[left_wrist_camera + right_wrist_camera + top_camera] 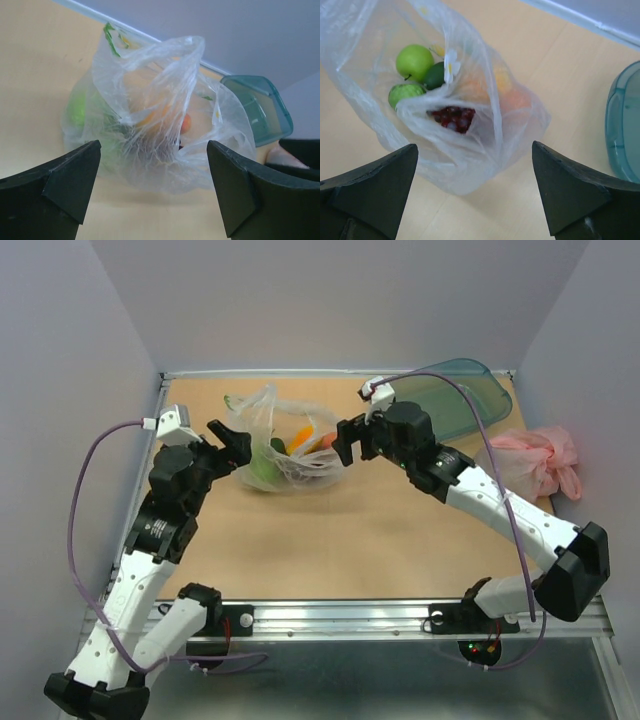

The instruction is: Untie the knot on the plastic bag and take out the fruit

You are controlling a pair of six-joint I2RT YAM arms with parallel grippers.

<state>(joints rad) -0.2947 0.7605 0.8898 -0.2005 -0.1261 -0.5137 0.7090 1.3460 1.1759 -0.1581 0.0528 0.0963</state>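
1. Looking down, we see the plastic bag (285,445) lying on the table (350,540) toward its far side, between our two grippers.
2. Our left gripper (234,443) is spread wide just left of the bag, with nothing in it.
3. Our right gripper (344,440) is spread just as wide on the bag's right, also empty.
4. The fruit (415,61) sits inside the bag: green round ones, a dark bunch, something orange.
5. A teal tray (470,400) lies in the far right corner.
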